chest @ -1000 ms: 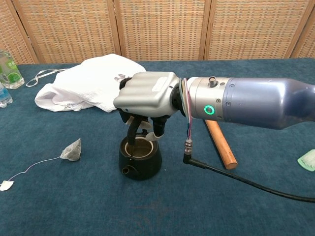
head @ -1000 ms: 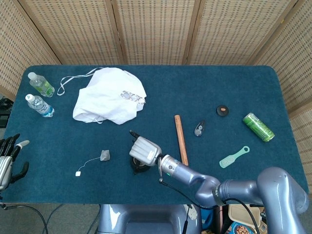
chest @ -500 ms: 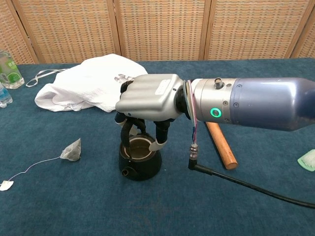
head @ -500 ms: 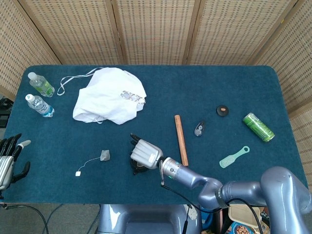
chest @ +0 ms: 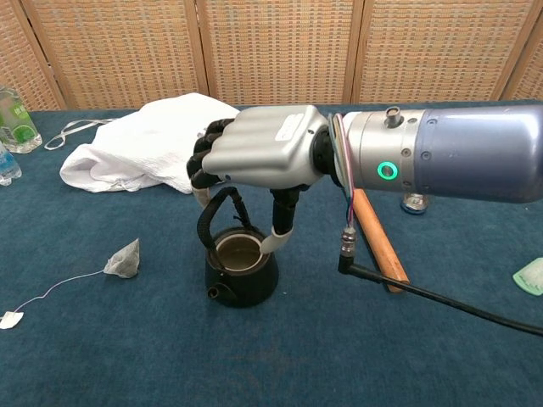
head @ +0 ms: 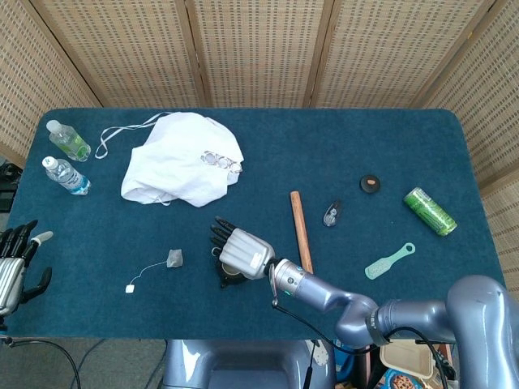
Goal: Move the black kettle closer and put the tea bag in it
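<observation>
The kettle [chest: 241, 270] stands lidless at the tabletop's [head: 389, 162] near edge, directly under the right hand [chest: 254, 153], whose fingers are spread and still hold the handle up, the thumb hanging by the rim. The tea bag [head: 175, 258] lies just left of the kettle, its string trailing toward the open, idle left hand [head: 15, 263], which I judge better placed to fetch it.
</observation>
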You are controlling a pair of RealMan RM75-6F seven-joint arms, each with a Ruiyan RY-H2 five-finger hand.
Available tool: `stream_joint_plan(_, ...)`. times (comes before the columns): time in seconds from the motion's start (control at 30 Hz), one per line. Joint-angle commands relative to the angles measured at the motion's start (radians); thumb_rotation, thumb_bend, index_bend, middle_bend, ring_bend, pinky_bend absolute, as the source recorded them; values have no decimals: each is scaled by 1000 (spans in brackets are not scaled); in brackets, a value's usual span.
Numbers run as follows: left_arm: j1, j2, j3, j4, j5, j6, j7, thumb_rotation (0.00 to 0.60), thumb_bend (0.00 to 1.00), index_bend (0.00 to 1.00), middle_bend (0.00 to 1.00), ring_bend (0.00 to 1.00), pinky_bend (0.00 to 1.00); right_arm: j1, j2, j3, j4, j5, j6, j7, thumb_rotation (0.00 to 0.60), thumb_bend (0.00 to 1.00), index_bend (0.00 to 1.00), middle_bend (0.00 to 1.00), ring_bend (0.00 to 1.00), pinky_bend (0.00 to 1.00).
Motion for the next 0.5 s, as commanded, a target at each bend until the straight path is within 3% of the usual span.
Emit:
stream_joint_plan(0.03, 0, 2, 0, -3, 1, 1, 2, 600, 469, 178, 48, 18, 0, -12, 25, -1, -29, -11, 18, 9, 481, 255, 321, 217, 94, 91)
stream_joint_plan(0.5, 0, 11, -1, -26, 9, 10, 15, 600, 470, 178, 48, 18, 0, -36, 93, 9, -74, -17, 51, 29, 482, 252, 321, 218, 93, 91)
